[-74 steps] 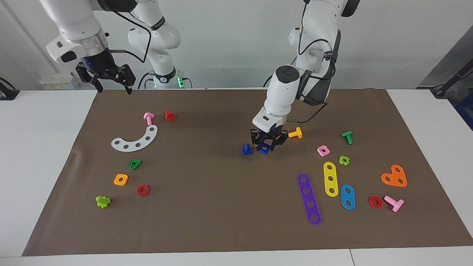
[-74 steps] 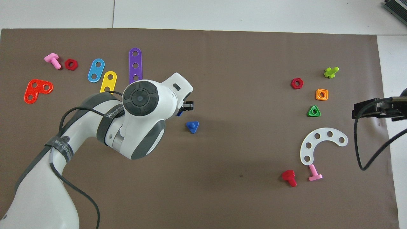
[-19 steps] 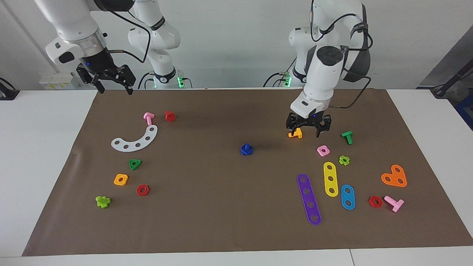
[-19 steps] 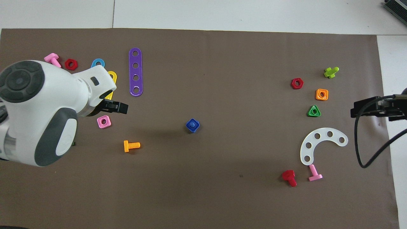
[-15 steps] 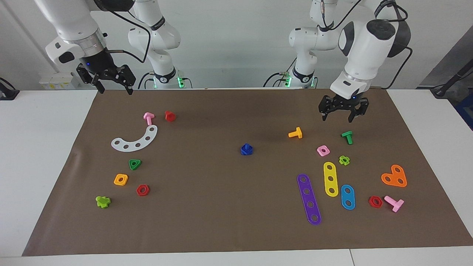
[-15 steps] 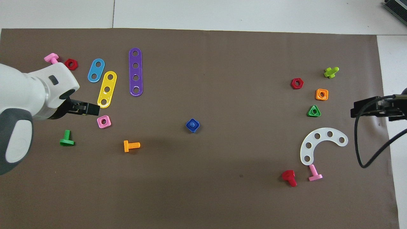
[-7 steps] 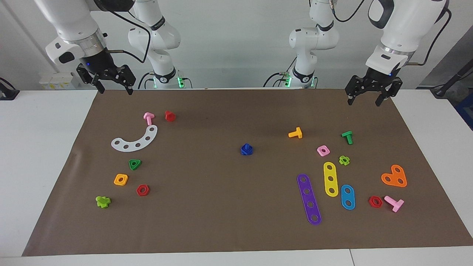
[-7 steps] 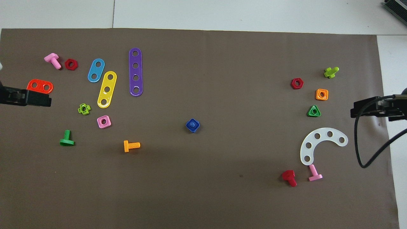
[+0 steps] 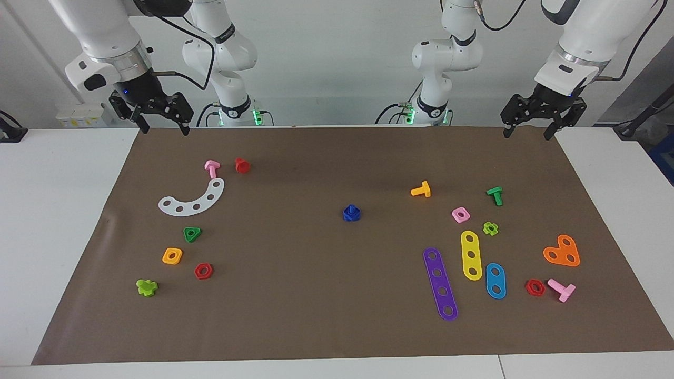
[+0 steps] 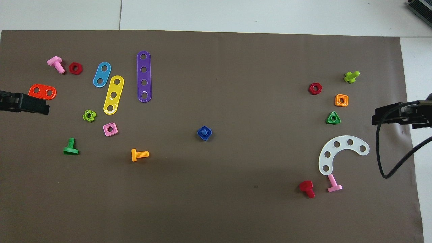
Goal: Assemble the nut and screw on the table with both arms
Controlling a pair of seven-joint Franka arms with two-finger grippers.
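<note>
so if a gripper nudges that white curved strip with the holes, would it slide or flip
The white curved strip lies flat on the brown mat, so it would probably slide or pivot rather than flip. It looks thin and light, perhaps slightly bendy. Pinching it from above seems awkward, since no edge stands up.

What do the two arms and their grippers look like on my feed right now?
Both arms are glossy white, rounded jointed segments with dark grey joint caps. The right arm has a silver ring above its wrist, and a black cable loops from it. Green lights glow at both bases. The left gripper and right gripper are black, angular and open-framed, with two fingers each.
</note>
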